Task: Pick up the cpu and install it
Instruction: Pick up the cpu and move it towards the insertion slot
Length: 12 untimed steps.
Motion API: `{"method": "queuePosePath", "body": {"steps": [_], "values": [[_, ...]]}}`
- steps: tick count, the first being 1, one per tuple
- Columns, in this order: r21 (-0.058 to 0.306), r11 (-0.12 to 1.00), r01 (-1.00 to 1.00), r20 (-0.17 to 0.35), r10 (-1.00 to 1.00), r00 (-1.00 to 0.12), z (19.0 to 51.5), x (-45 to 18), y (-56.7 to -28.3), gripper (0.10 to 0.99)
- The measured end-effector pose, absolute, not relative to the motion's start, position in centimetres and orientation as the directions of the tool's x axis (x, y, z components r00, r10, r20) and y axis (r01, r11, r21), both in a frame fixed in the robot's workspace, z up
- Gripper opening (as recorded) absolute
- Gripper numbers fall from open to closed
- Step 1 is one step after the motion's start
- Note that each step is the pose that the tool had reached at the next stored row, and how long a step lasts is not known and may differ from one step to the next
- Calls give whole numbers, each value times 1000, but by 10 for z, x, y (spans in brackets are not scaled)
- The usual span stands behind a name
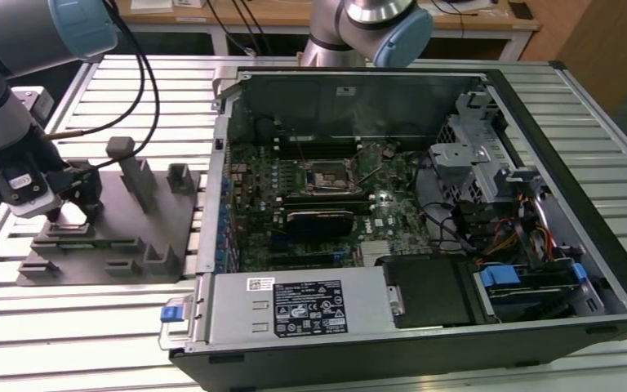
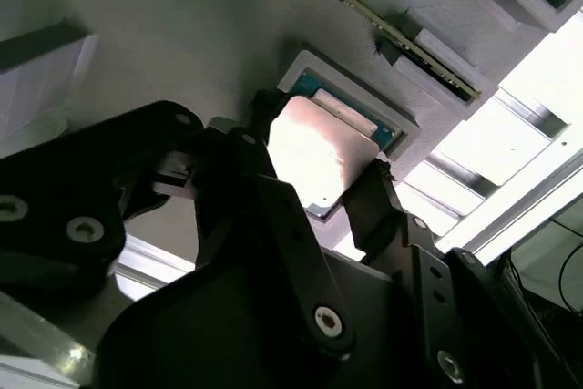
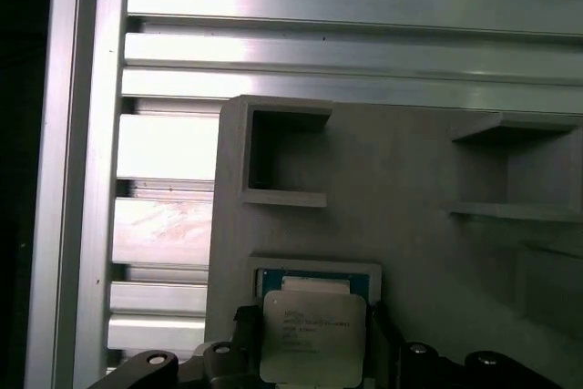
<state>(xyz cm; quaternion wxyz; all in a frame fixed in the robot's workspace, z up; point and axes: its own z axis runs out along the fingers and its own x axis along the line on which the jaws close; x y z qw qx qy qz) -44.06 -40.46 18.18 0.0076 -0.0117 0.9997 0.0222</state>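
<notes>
The open jaws straddle the cpu (image 3: 314, 334) at opposite edges, flat, silvery top up, in the fixture (image 3: 419, 179).

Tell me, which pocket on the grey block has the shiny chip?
The shallow framed pocket at the claw: the cpu sits there, between the claw's open jaws. The tall box pocket nearby is bare.

- Exterior view: even, diffuse overhead light. The slatted table (image 1: 85, 327) reads bright, with soft shadows only.
- Computer case (image 1: 379, 106): the interior is dimmer than the table and darkest around the drive bays.
- Second wrist view: glare blows the cpu (image 2: 314, 148) top out to near white, and the slats beyond it are overexposed.
- First wrist view: strong specular bands lie across the slats. The grey fixture (image 3: 410, 179) is matte and evenly lit, with its pockets in shadow.
</notes>
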Motion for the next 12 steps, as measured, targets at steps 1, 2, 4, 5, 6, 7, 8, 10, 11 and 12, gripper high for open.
{"method": "queuePosePath", "body": {"steps": [1,2,4,5,6,7,8,10,11,12], "values": [[44,999,-24,-16,-23,-1000,182,-441,-405,565],[44,999,-24,-16,-23,-1000,182,-441,-405,565],[44,999,-24,-16,-23,-1000,182,-441,-405,565],[44,999,-24,-16,-23,-1000,182,-441,-405,565],[44,999,-23,-16,-23,-1000,182,-441,-405,565],[44,999,-23,-16,-23,-1000,182,-441,-405,565],[44,999,-23,-16,-23,-1000,182,-441,-405,565],[44,999,-23,-16,-23,-1000,182,-441,-405,565],[44,999,-23,-16,-23,-1000,182,-441,-405,565],[44,999,-23,-16,-23,-1000,182,-441,-405,565]]}}
